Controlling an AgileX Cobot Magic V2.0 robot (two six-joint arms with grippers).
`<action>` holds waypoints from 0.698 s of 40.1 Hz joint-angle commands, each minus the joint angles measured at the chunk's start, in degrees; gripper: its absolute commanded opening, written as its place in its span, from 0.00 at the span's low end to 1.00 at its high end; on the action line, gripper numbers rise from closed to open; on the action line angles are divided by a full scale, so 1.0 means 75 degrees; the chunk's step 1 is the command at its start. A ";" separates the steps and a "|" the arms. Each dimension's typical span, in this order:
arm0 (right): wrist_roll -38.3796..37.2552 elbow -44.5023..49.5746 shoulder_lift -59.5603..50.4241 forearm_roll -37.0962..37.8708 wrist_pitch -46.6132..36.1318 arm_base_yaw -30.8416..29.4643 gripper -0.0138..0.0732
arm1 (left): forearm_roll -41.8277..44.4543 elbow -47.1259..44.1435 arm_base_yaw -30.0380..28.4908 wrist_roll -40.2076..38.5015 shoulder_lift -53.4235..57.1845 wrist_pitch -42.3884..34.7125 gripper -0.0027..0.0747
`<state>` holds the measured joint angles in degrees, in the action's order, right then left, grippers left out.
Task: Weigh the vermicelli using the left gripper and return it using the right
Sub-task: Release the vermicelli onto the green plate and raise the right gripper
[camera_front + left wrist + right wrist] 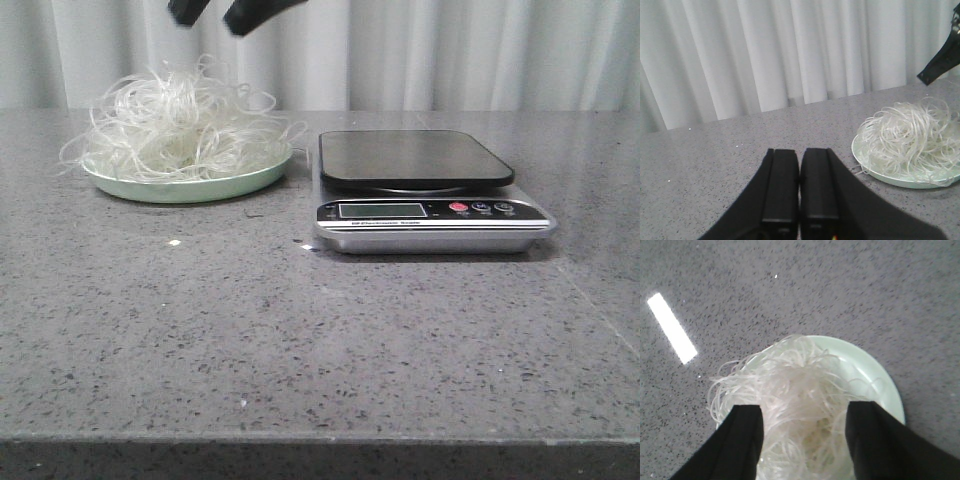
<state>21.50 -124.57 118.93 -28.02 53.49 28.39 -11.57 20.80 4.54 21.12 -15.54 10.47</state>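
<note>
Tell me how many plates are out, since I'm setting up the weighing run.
1. The green plate sits left of the scale, holding the noodles. Nothing suggests another hidden.

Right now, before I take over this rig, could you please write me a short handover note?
Left gripper: shut, empty, off to the side of the plate.
Right gripper: open, empty, directly above the vermicelli, fingers either side of the pile.
Vermicelli: all heaped on the green plate, left of the scale.
Scale: platform bare, display too small to read.
Done: cannot tell from here whether the weighing has already happened; the noodles sit on the plate either way.
Left: if not yet weighed, left gripper moves the noodles to the scale, then right gripper returns them to the plate.
</note>
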 commanded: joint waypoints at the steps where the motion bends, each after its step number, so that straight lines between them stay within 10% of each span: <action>1: 0.0025 -0.0285 -0.0875 -0.0145 -0.0207 -0.0331 0.62 | -0.0119 0.0213 -0.0023 -0.0082 -0.0038 -0.0618 0.21; 8: 0.0009 -0.0285 -0.1293 -0.0144 0.0254 -0.0954 0.32 | -0.0119 0.0213 -0.0023 -0.0082 -0.0038 -0.0618 0.21; 28: -0.1213 -0.0131 -0.2371 0.1916 0.0705 -0.1922 0.33 | -0.0119 0.0213 -0.0023 -0.0082 -0.0038 -0.0618 0.21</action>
<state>14.56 -124.69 105.99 -18.02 61.14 14.32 -11.57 20.80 4.54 21.12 -15.54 10.47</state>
